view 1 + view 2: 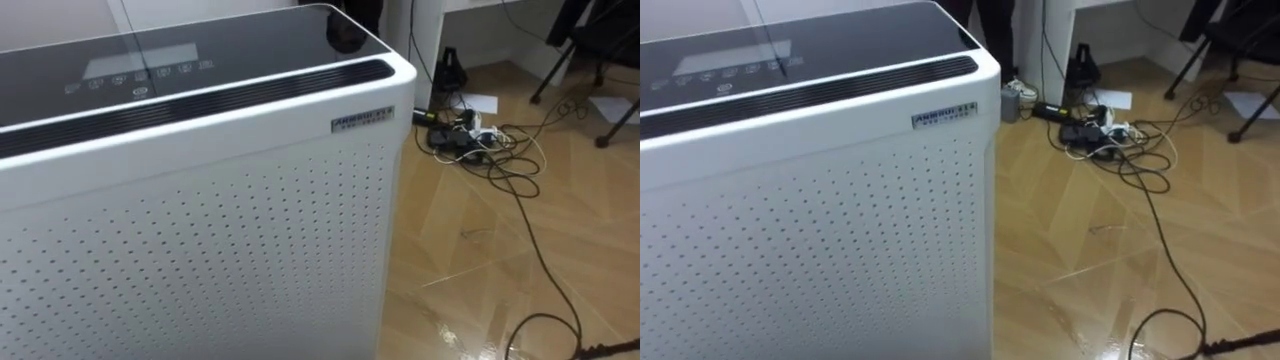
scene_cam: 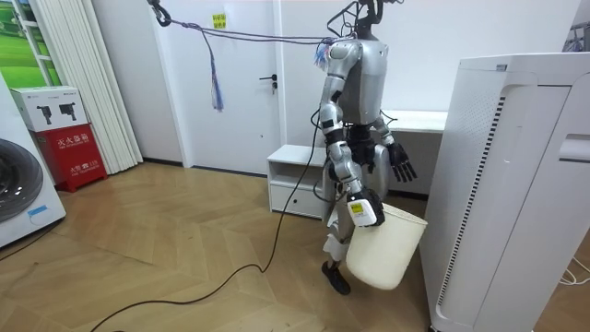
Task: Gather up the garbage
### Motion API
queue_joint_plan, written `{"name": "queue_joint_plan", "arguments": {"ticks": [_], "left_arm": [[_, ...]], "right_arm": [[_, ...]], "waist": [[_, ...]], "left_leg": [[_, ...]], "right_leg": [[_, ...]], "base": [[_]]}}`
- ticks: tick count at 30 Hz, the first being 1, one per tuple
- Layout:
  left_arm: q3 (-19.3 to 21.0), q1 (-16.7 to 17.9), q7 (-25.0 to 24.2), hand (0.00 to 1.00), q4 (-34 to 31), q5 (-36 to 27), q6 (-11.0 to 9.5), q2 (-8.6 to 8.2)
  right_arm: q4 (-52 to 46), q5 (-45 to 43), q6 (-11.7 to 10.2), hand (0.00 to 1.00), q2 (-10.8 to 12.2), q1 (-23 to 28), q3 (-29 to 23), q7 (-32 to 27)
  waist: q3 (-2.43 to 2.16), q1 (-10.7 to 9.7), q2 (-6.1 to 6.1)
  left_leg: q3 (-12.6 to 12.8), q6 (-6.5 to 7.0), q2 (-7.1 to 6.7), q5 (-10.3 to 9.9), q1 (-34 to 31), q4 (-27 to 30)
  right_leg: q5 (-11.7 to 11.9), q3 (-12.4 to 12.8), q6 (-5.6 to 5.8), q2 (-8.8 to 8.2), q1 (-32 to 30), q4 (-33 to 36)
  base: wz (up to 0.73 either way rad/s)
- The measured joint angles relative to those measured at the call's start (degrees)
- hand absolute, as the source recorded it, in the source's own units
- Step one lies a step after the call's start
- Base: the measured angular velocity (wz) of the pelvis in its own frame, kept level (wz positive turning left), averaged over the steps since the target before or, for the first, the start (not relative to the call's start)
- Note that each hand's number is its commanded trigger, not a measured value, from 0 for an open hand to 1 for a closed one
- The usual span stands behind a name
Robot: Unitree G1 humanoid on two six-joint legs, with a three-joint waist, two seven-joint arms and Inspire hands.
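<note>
Fingers of the right hand [image 2: 366, 214] are curling over the rim of the pale bin [image 2: 385, 247], which is hanging at the robot's side just short of the white air purifier [image 1: 200, 210]. The left hand [image 2: 401, 166] is hanging free nearer the purifier, its fingers loosely apart. The robot is standing close to the purifier's perforated face and looking down over its dark top. Past the purifier's right corner, a tangle of cables [image 1: 462, 135] and a white sheet of paper [image 1: 483, 102] are lying on the wooden floor [image 1: 560, 230]. Whether that sheet is garbage I cannot tell, nor whether the bin is holding anything. By my reading the task is sitting at its searching stage, with the bin in hand and the gathering left to do.
</note>
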Motion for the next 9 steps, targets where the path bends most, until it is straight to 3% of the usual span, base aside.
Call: {"name": "queue_joint_plan", "arguments": {"ticks": [9], "left_arm": [[5.0, 0.3, 5.7, 0.00, 11.4, -3.8, 0.6, -1.46]], "right_arm": [[11.6, 3.7, 0.1, 1.00, 1.8, 0.6, -6.5, -2.2]], "waist": [[-0.01, -0.7, -0.06]], "left_leg": [[0.0, -0.01, -0.04, -0.1, 2.2, -0.9]], "right_leg": [[0.1, -0.1, 0.17, 0.21, 2.7, -1.8]], "base": [[0.00]]}}
